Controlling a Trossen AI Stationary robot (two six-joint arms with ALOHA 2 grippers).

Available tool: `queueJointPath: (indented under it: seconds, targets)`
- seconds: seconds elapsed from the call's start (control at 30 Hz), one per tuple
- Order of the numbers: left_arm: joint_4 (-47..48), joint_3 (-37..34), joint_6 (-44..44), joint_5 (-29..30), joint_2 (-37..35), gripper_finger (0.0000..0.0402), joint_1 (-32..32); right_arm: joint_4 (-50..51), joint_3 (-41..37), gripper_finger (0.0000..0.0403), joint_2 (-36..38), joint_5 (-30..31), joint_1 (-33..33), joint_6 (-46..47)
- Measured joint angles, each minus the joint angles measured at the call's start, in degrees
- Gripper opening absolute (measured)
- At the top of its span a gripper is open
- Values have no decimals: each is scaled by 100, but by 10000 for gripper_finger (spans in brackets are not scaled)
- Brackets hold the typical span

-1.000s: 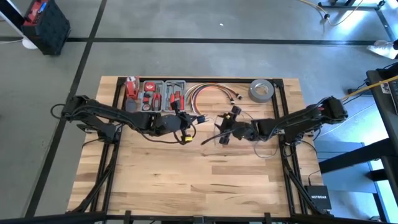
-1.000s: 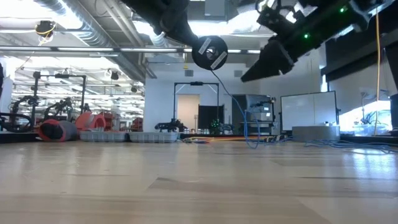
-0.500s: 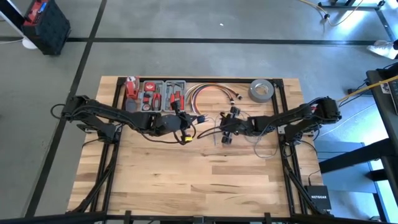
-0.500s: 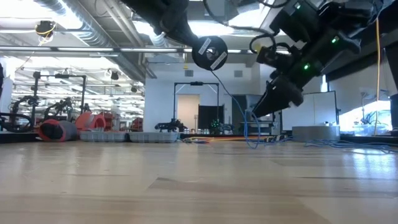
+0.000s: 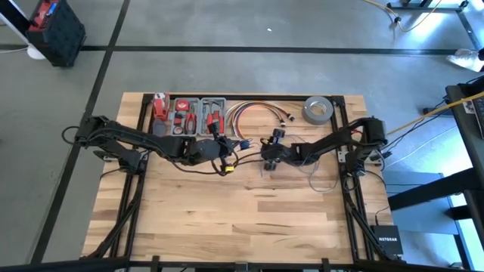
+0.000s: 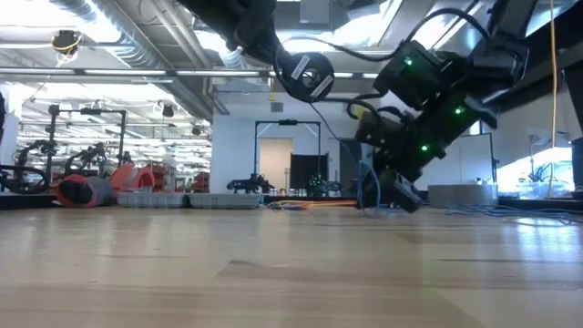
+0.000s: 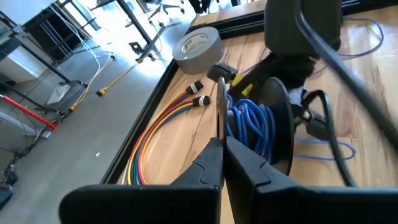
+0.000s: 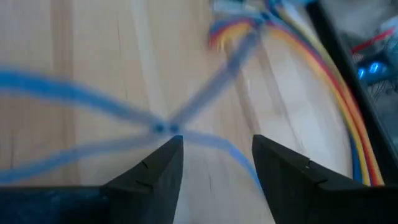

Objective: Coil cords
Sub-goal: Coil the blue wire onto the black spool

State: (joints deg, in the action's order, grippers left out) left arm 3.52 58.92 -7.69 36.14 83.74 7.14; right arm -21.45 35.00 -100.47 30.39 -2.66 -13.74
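Above the middle of the bench (image 5: pixel 249 211), the left gripper (image 7: pixel 222 144) is closed on the rim of a black spool (image 6: pixel 307 77) wound with blue wire (image 7: pixel 249 121), held well clear of the wood. The right gripper (image 8: pixel 214 152), fingers spread, sits low over loose strands of the wire crossing on the bench.

Overhead and table-level cameras share the table (image 5: pixel 227 204); wrist cameras look close.
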Motion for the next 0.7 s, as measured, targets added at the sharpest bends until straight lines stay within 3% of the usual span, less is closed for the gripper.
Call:
queueJointPath:
  seconds: [0.17,0.4,0.57,0.7]
  targets:
    - [79,0,107,2,0,0,46,-499,4,176,-179,178,0,-432]
    - [65,0,73,0,0,0,114,415,7,15,122,466,9,-499]
    - [221,0,16,4,-43,0,181,1735,7,15,761,1841,107,69]
    - [670,0,226,79,-280,0,210,2933,9,7,1330,2430,205,843]
